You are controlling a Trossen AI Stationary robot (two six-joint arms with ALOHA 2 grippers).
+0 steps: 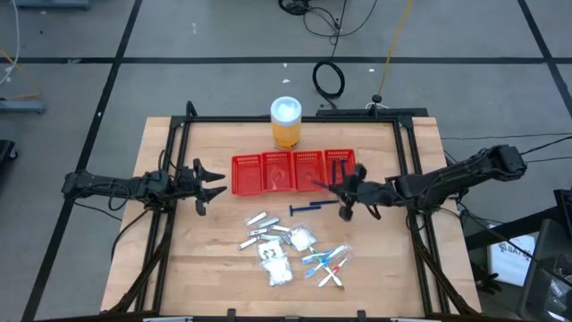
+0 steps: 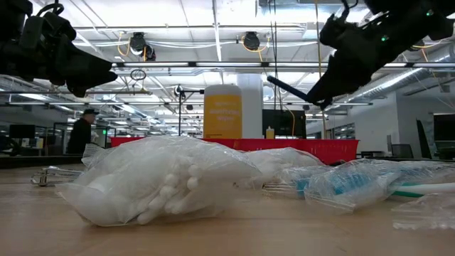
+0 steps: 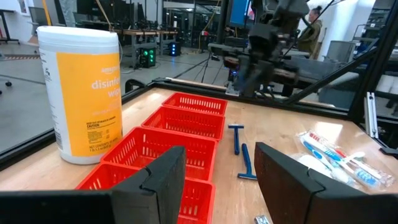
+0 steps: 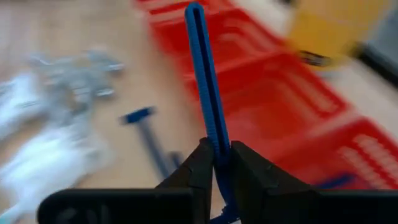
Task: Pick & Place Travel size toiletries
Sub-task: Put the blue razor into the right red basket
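From my high view, the right gripper (image 1: pixel 344 190) hangs beside the red tray (image 1: pixel 293 172), and its wrist camera shows me the fingers (image 4: pixel 193 169) pinched on a dark blue razor (image 4: pixel 205 74). Two more razors lie on the worktop (image 1: pixel 206 259) by the remaining toiletries (image 1: pixel 290 249). My left gripper (image 1: pixel 204 183) waits partly open at the tray's other end; its wrist camera shows me the orange jar (image 3: pixel 79 93).
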